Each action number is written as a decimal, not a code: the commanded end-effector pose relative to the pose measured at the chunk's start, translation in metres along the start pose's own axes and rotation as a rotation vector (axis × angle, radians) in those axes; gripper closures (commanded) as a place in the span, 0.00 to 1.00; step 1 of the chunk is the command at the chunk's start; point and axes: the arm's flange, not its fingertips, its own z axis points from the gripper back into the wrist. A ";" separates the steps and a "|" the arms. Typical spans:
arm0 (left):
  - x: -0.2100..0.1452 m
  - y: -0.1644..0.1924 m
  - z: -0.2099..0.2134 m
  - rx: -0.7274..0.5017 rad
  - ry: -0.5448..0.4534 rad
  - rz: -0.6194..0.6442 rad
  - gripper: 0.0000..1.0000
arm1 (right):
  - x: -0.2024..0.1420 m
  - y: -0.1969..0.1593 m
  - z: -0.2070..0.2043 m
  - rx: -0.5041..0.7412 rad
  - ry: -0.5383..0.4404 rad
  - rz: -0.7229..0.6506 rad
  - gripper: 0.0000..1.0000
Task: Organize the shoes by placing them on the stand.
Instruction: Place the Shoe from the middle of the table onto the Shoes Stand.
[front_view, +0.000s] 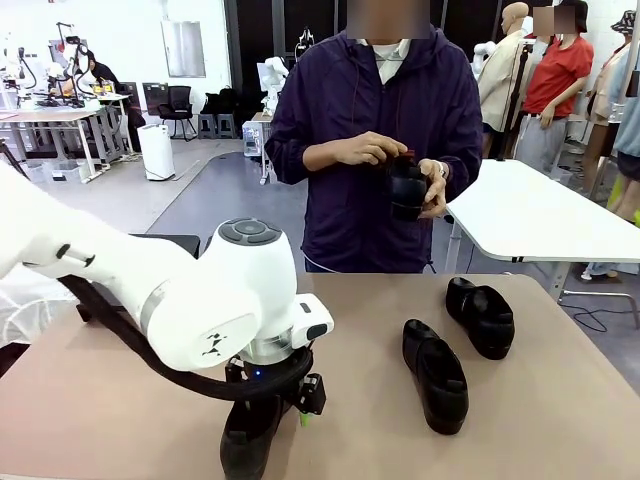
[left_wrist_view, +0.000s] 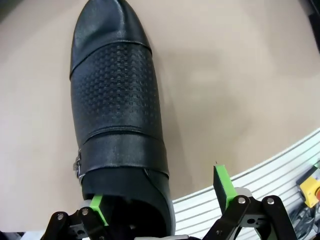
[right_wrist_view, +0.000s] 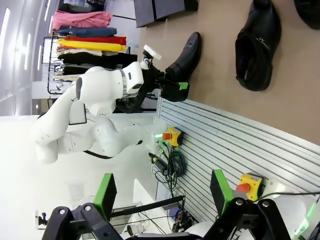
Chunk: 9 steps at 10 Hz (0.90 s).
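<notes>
No shoes (front_view: 435, 375) placed yet: left fingers (left_wrist_view: 222, 182) open astride the near shoe (left_wrist_view: 117, 115); right fingers (right_wrist_view: 220, 192) open, empty.

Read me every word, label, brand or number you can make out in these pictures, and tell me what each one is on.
No text here can be read.
Left arm: a small dark emblem on its white shell, a figure, not letters.
Shoe nearest the robot: no brand or size mark shows.
Yellow button box: any print is too small to read.
</notes>
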 end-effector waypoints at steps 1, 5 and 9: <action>0.011 -0.008 -0.006 0.042 0.011 0.029 0.00 | 0.002 0.006 0.002 0.024 -0.009 -0.002 0.00; 0.014 -0.008 -0.004 0.083 0.028 0.039 1.00 | 0.002 0.006 0.002 0.024 -0.009 -0.002 0.00; 0.014 -0.008 -0.004 0.097 0.029 0.041 1.00 | 0.002 0.006 0.002 0.024 -0.009 -0.002 0.00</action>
